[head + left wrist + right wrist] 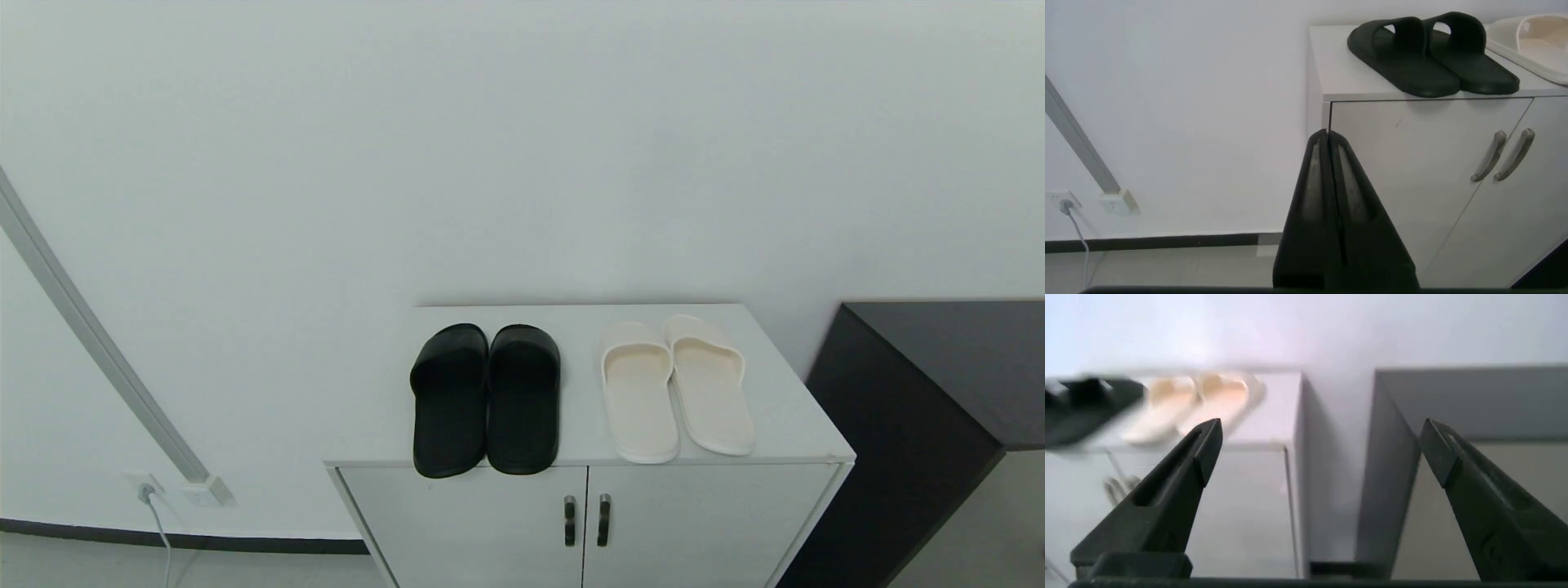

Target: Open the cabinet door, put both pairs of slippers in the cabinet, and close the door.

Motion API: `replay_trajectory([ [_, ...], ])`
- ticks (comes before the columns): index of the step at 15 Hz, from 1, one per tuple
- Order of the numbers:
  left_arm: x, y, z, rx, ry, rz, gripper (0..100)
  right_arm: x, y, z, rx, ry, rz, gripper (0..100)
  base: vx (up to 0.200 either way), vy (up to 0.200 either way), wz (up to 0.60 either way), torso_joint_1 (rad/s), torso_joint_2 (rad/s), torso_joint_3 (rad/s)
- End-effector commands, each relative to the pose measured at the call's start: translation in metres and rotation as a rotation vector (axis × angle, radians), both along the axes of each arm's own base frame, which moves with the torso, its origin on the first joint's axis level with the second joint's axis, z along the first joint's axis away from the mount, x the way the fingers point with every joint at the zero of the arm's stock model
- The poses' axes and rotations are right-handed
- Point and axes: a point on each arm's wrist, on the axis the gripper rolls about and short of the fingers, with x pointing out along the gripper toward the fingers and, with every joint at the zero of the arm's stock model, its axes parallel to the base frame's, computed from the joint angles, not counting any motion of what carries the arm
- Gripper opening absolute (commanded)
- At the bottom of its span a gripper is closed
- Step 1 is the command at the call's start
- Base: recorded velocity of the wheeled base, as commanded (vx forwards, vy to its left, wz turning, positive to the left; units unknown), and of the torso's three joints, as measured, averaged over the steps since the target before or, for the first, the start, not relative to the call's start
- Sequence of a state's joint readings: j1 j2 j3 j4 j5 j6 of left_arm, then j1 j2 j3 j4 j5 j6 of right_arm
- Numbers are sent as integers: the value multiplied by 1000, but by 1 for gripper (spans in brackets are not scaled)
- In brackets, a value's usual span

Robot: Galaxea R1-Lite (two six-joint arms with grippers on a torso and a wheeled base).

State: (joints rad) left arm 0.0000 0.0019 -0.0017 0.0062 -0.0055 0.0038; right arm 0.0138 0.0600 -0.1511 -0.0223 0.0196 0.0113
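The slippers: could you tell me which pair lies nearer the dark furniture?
The white pair, on the right side of the cabinet top; the black pair lies to its left, farther from the dark furniture.

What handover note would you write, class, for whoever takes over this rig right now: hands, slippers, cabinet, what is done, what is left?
Hands: left hand shut and empty; right hand open and empty. Both are off the cabinet.
Things: black slippers and cream slippers lie in pairs on the cabinet top, with the black pair on the robot's left.
Done: nothing; the cabinet doors are shut.
Left: open a door, put both pairs inside, close it.
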Motion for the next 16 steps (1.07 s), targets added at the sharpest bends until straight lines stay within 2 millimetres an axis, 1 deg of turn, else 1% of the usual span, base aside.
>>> replay_trajectory([
  [1,0,0,0,1,0,1,0,21,0,67,54,74,48,100,0,0,0,0,0,0],
  [2,0,0,0,1,-2,1,0,61,3,59,-4,276,83,100,0,0,0,0,0,0],
  [3,0,0,0,1,-2,1,0,77,5,56,-3,330,107,100,0,0,0,0,0,0],
  [4,0,0,0,1,-2,1,0,105,12,52,2,363,169,100,0,0,0,0,0,0],
  [6,0,0,0,1,-2,1,0,141,27,52,8,371,240,100,0,0,0,0,0,0],
  [7,0,0,0,1,-2,1,0,153,32,54,4,371,247,100,0,0,0,0,0,0],
  [8,0,0,0,1,-2,1,0,165,44,55,-7,381,275,100,0,0,0,0,0,0],
  [9,0,0,0,1,-2,1,0,171,58,58,-18,385,299,100,0,0,0,0,0,0],
  [11,0,0,0,1,0,1,0,174,89,69,6,374,348,100,0,0,0,0,0,0],
  [12,0,0,0,1,0,1,0,176,104,72,18,374,340,100,0,0,0,0,0,0],
  [14,0,0,0,1,-2,1,0,180,131,71,-16,387,342,100,0,0,0,0,0,0],
  [15,0,0,0,1,0,1,0,181,140,72,-23,382,337,100,0,0,0,0,0,0],
  [16,0,0,0,1,0,1,0,187,154,75,-30,373,297,100,0,0,0,0,0,0],
])
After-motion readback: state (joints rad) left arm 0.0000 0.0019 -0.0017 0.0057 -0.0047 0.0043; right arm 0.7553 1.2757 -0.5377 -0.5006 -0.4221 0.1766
